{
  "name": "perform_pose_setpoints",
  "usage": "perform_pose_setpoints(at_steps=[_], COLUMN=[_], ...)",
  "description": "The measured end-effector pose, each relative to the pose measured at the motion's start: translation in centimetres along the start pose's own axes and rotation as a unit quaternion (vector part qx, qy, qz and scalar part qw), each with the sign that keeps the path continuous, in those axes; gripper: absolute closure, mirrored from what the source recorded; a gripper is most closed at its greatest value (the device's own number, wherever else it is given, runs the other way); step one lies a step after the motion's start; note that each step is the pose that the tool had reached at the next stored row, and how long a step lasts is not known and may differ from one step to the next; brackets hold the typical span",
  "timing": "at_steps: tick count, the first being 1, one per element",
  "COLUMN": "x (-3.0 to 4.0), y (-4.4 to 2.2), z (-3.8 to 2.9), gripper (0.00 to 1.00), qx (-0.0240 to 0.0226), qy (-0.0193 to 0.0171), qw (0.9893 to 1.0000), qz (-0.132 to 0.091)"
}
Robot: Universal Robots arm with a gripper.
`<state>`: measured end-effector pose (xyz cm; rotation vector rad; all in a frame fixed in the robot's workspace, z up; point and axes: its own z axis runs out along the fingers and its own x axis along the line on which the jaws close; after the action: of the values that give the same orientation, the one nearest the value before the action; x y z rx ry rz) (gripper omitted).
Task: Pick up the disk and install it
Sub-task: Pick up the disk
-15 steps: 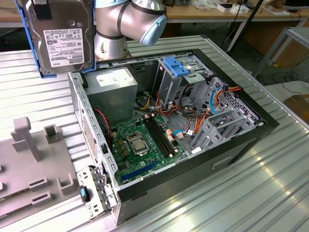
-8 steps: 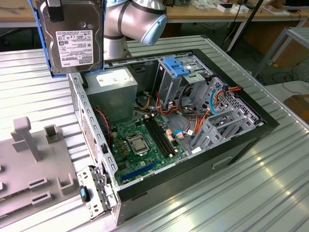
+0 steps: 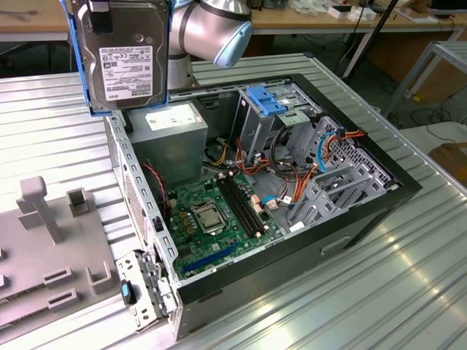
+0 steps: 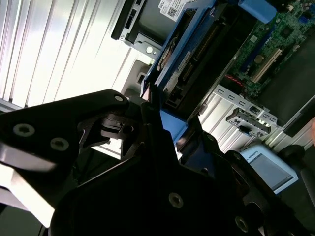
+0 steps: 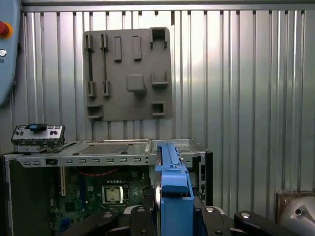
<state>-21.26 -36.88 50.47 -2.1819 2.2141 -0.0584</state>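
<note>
End effector (image 5: 173, 215) closed on the disk (image 3: 124, 62), gripping its blue rails (label faces the exterior view). Disk hangs upright, in the air above the open computer case (image 3: 379, 197), clear of the worktop (image 3: 350, 306).

The disk (image 3: 125, 62) is running off the exterior view's upper edge and covering one corner of the computer case (image 3: 292, 259); in the first wrist view it is masking part of the case's inside.
</note>
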Motion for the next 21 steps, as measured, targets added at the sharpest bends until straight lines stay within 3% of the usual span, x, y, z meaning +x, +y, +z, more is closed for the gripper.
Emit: perform_pose_setpoints(at_steps=[2, 5, 13, 17, 20, 21], x=[-0.01, 0.05, 1.12, 1.70, 1.84, 1.84], y=[-0.99, -1.79, -2.41, -2.78, -3.43, -4.11], z=[0.07, 0.22, 0.49, 0.66, 0.85, 1.00], gripper=[0.63, 0.63, 0.63, 0.63, 0.63, 0.63], qx=[-0.0001, 0.0000, 0.0000, 0.0001, 0.0002, 0.0004], qy=[0.0001, 0.0001, 0.0010, 0.0031, 0.0065, 0.0089], qw=[1.0000, 1.0000, 1.0000, 1.0000, 1.0000, 1.0000], qz=[0.000, 0.001, 0.001, 0.001, 0.001, 0.001])
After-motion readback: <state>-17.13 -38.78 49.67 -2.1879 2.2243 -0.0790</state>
